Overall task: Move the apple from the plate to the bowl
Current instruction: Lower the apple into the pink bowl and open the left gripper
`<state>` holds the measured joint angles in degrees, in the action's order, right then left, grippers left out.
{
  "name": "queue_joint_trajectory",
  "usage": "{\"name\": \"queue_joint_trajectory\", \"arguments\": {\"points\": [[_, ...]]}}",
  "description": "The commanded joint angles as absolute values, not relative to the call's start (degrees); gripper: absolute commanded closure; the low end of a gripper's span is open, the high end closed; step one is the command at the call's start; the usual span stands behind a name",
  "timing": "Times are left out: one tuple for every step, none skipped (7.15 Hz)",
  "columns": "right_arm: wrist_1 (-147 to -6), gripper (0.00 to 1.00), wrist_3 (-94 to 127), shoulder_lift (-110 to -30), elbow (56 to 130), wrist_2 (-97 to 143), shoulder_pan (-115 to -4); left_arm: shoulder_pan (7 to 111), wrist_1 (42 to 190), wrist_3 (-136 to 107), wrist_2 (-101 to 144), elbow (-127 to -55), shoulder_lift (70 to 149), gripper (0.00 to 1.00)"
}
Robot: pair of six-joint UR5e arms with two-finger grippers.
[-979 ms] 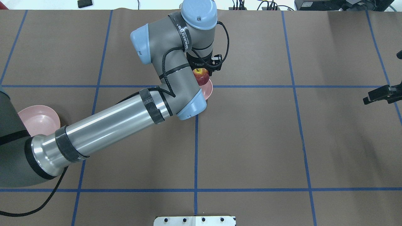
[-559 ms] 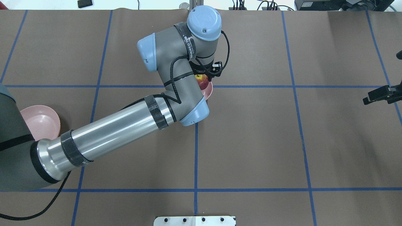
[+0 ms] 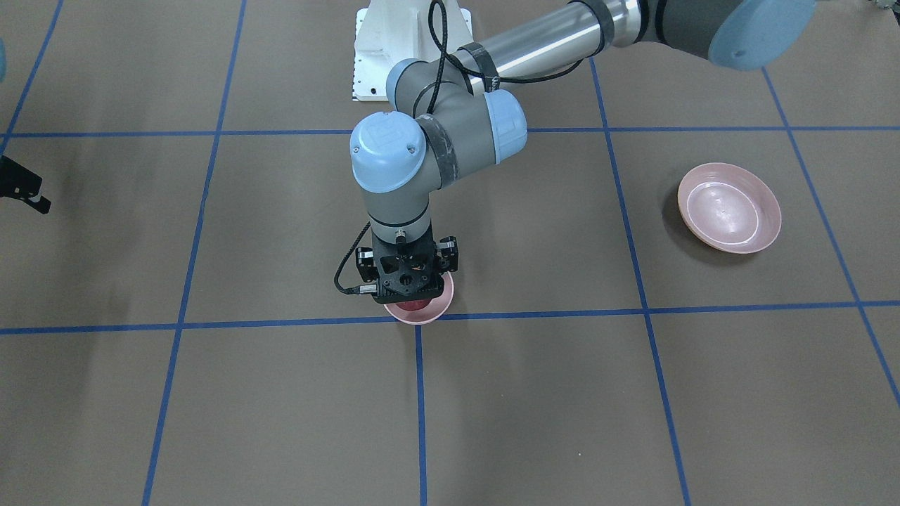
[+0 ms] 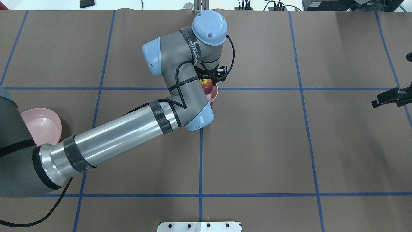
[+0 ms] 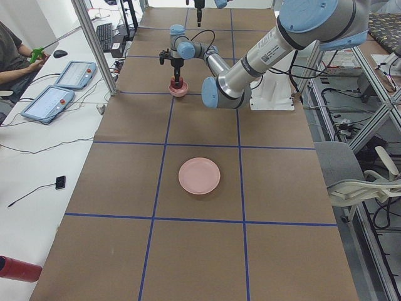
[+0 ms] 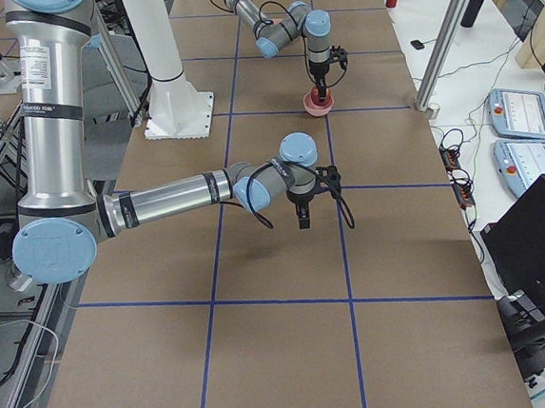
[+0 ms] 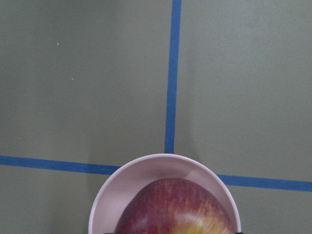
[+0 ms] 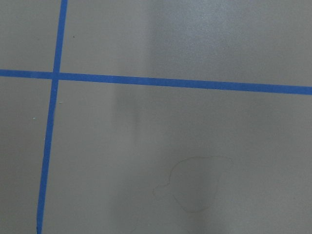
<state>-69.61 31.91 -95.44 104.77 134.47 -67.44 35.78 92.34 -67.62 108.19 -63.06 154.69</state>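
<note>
My left gripper (image 4: 210, 80) is shut on the dark red apple (image 4: 208, 85) and holds it low inside the small pink bowl (image 4: 213, 93) near the table's centre line. In the left wrist view the apple (image 7: 175, 209) fills the bowl (image 7: 122, 180), with the rim around it. In the front view the gripper (image 3: 415, 299) covers most of the bowl (image 3: 437, 309), and its fingers are hidden. The wide pink plate (image 4: 43, 125) lies empty by the left arm's elbow, and it also shows in the front view (image 3: 729, 216). My right gripper (image 4: 388, 96) hangs far to the right over bare table and is open and empty.
The brown table cover carries a grid of blue tape lines (image 4: 200, 161). The left arm's forearm (image 4: 119, 141) stretches across the table's left half. The robot's white base plate (image 4: 199, 226) sits at the near edge. An operator and tablets (image 5: 62, 88) are beside the table.
The left arm has shifted slightly and lowered. The apple has gone from above the bowl's far rim down into the bowl. The right arm has not moved.
</note>
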Motion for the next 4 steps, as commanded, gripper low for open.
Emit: {"name": "queue_joint_trajectory", "arguments": {"points": [[-69.6, 0.00, 31.9, -95.4, 104.7, 134.5, -67.4, 35.5, 92.5, -67.7, 108.1, -62.7, 154.6, 1.00], [-69.7, 0.00, 31.9, -95.4, 104.7, 134.4, -67.4, 35.4, 92.5, -67.6, 108.1, -62.6, 154.5, 1.00], [-69.7, 0.00, 31.9, -95.4, 104.7, 134.4, -67.4, 35.3, 93.2, -67.5, 108.1, -62.2, 154.5, 0.52], [-69.6, 0.00, 31.9, -95.4, 104.7, 134.4, -67.4, 35.1, 94.7, -67.3, 107.8, -61.8, 154.3, 0.02]]}}
